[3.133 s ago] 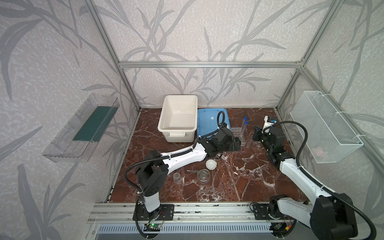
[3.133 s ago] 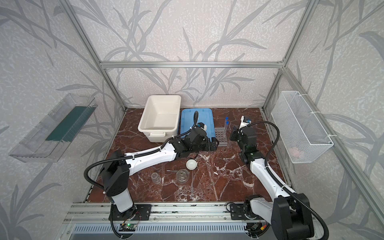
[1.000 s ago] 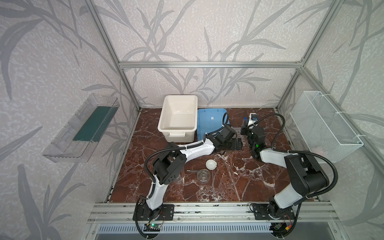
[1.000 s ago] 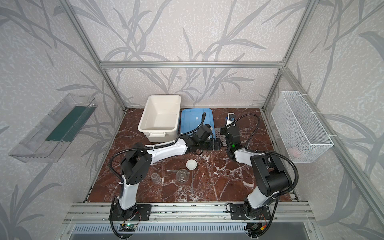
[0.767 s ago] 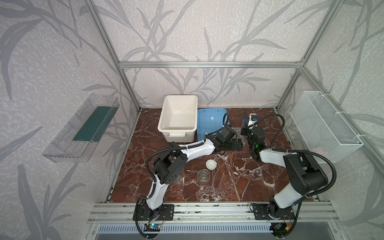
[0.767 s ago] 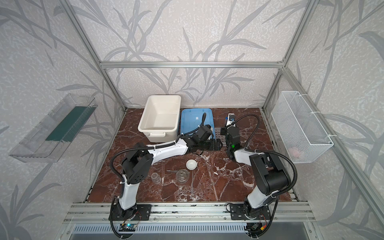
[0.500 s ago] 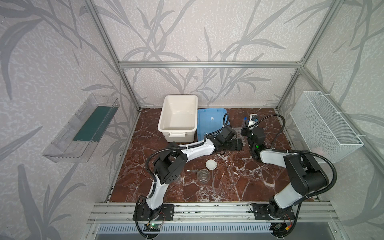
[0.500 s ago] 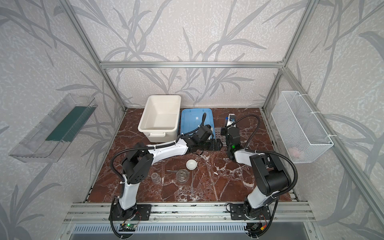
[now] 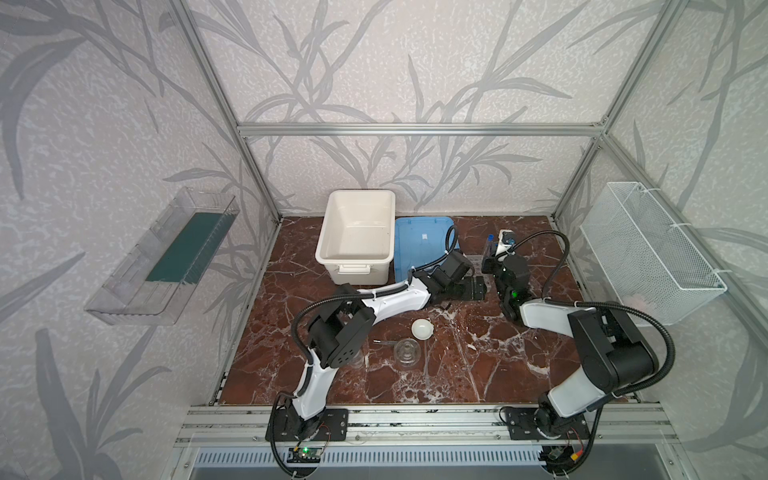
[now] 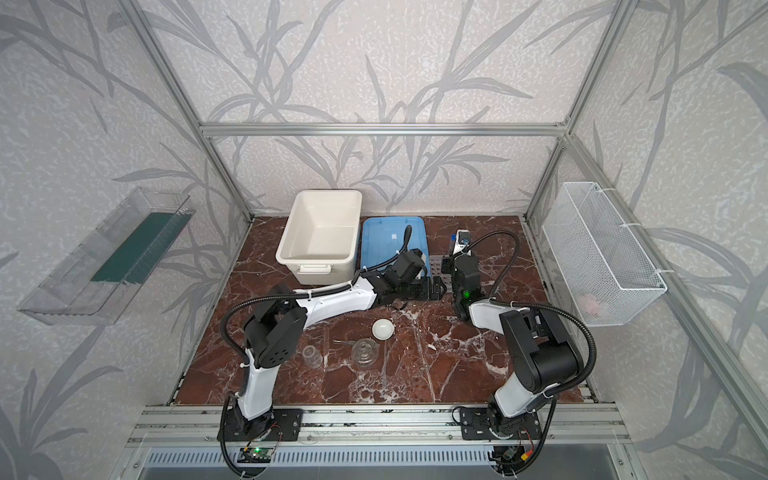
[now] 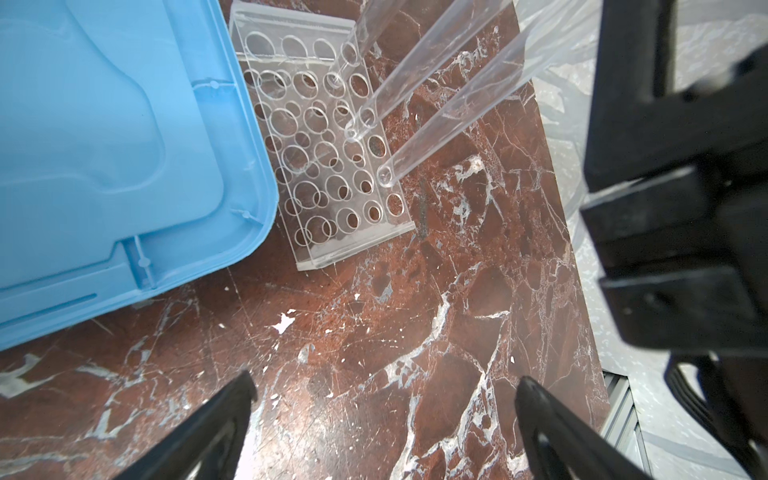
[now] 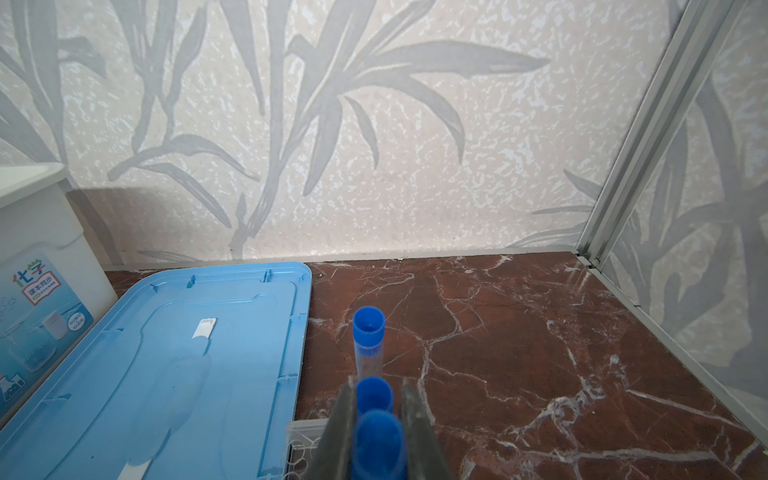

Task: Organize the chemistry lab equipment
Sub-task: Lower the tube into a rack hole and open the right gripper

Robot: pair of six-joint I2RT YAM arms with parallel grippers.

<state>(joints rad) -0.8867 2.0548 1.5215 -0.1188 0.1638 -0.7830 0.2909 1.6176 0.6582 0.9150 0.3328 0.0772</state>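
Tube [image 11: 453, 112] pinched by right gripper [image 12: 378, 386], tip at rack [image 10: 435, 266], centre-right in top view; best lowered plumb into hole; left gripper [image 11: 384, 384] wide open.

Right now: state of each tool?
Left tool: open, empty.
Right tool: closed on a blue-capped test tube.

Tubes [image 11: 419, 68] at rack [image 11: 316, 137], rt of lid [image 9: 422, 245]; tub [image 9: 359, 272] left of lid; dish [image 9: 422, 328], vessels [image 9: 407, 352], tweezers [image 9: 384, 342] up front.
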